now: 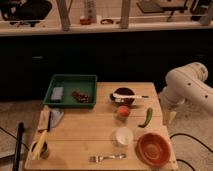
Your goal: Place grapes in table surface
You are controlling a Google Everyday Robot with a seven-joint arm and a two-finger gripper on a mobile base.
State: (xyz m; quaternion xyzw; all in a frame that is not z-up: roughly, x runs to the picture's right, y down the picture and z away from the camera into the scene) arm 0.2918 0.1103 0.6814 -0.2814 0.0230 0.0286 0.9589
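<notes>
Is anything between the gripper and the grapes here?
Yes. The gripper hangs right of the table surface; the grapes lie in the green tray at back left. The dark bowl and the tray's right wall lie between them.

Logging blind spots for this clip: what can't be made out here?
Camera view: grapes in the green tray, too small to count berries.
Grey item beside them: too small to identify.
Robot arm: cut off by the right edge; its gripper hangs beside the table surface's right side.

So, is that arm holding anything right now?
Nothing that I can see. The gripper hangs by the right edge of the table surface, while the grapes lie in the green tray.
</notes>
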